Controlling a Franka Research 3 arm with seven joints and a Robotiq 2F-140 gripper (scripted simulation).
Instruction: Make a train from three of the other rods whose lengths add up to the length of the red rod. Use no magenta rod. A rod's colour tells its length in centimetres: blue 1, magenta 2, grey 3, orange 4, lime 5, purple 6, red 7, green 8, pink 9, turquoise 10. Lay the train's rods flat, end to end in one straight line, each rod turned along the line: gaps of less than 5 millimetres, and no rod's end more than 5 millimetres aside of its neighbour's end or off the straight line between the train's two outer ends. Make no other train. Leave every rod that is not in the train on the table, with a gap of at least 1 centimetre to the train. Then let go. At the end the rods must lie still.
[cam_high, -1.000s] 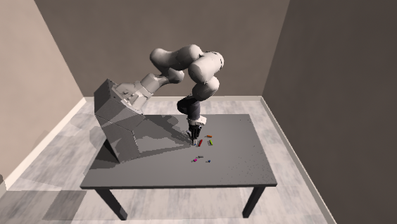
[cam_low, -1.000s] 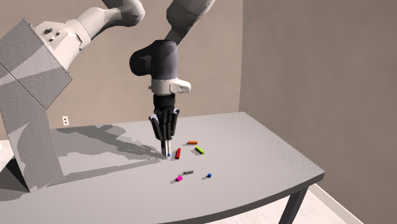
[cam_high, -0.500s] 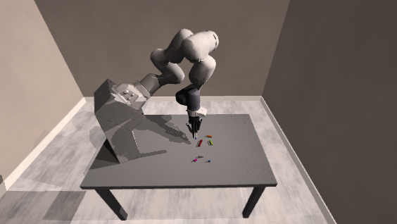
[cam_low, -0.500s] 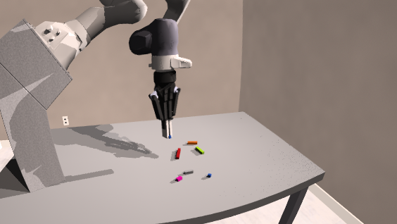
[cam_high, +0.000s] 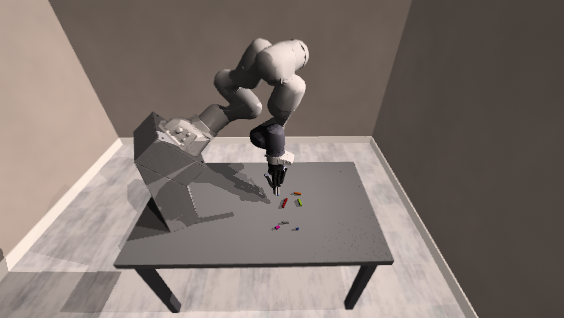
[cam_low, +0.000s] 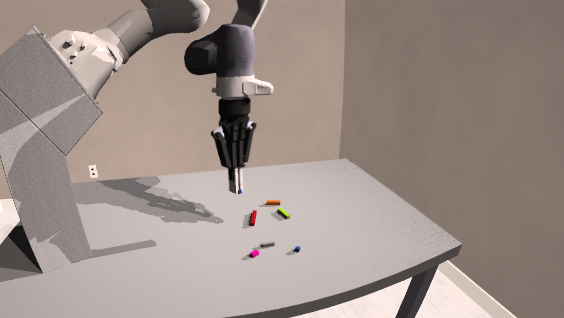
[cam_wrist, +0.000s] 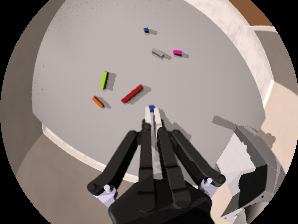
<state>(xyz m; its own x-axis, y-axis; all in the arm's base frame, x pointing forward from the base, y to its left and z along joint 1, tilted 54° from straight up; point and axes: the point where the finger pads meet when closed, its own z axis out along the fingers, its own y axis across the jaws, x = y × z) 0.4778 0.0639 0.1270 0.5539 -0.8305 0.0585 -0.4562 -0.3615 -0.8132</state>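
Hand (cam_high: 277, 191) (cam_low: 237, 190) (cam_wrist: 151, 113) raised above table — pointing down, fingers nearly together.
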